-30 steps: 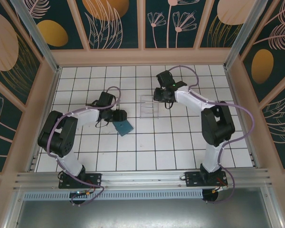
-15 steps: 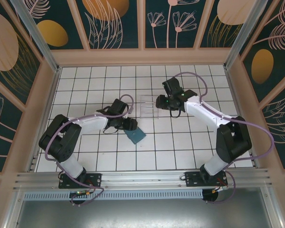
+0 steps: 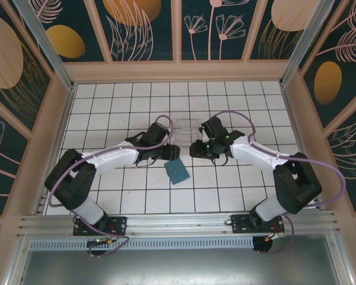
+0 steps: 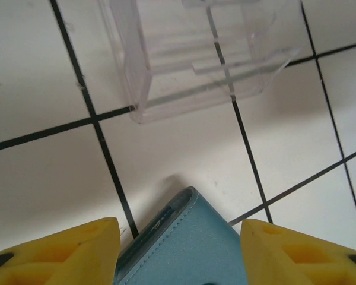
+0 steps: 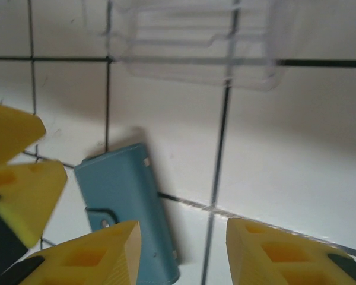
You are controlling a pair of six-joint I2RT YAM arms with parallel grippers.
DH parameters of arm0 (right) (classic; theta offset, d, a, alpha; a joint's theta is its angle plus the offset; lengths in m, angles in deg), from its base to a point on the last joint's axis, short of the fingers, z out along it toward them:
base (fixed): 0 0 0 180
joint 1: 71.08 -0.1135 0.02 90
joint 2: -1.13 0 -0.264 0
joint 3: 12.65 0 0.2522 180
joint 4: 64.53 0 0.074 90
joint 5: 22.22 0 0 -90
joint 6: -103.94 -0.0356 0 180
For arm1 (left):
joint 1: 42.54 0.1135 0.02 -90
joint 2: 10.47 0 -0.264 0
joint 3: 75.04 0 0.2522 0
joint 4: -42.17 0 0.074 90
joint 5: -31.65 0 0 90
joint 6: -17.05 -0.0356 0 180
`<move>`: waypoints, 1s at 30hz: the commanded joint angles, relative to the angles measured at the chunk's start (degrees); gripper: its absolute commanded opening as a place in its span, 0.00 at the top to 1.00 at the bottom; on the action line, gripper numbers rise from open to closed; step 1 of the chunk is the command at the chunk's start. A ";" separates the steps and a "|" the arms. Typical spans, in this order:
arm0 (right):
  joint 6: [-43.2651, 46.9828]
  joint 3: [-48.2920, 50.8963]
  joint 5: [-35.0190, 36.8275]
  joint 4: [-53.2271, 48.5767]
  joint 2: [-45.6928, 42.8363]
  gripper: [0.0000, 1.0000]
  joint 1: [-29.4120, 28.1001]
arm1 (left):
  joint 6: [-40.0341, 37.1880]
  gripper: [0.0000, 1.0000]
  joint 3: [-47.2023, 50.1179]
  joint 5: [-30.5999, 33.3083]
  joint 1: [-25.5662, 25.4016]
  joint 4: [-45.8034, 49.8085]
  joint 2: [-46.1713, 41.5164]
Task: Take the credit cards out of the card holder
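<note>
Both arms have swung in toward the middle since a second ago. The card holder [image 3: 178,172] has slid along with the left tool [image 3: 165,153], over to the right and closer to the arm bases. The right tool [image 3: 197,148] was up beside the clear tray [image 3: 187,126] before. Now it has come down to the near side of the tray.

We see the card holder lying on the white tiled surface [image 3: 107,101], between the two tools and a little nearer than both. It is blue-green and folded shut, and its small strap tab [image 5: 104,221] lies over one edge. The tray sits just behind it, not touching it.

From the left wrist, the left tool [image 4: 177,231] has its yellow fingers [image 4: 65,252] standing apart. A corner of the card holder [image 4: 184,243] pokes up between them. We cannot tell if the fingers are pinching it or just sitting around it. The tray [image 4: 196,53] is a bit past it.

From the right wrist, the right tool [image 5: 184,237] has its fingers [image 5: 101,255] apart too, with bare tile between them. It holds nothing. The card holder [image 5: 127,196] lies just to one side, and one finger covers its near end. The left tool's fingers [image 5: 24,178] are close by on its other side.
</note>
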 commanded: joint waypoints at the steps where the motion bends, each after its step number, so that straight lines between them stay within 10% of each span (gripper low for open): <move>1: -0.60 1.29 -6.15 5.22 2.68 0.59 -2.05 | 3.40 0.45 0.70 3.53 0.12 4.61 -2.81; 17: -8.06 8.62 -11.14 12.77 2.51 0.71 -10.91 | 7.33 0.47 5.45 -0.34 0.08 7.61 -6.53; 30: -9.68 5.12 -7.70 14.20 8.66 0.61 -7.52 | 7.19 0.51 2.16 1.08 -2.87 11.82 -3.52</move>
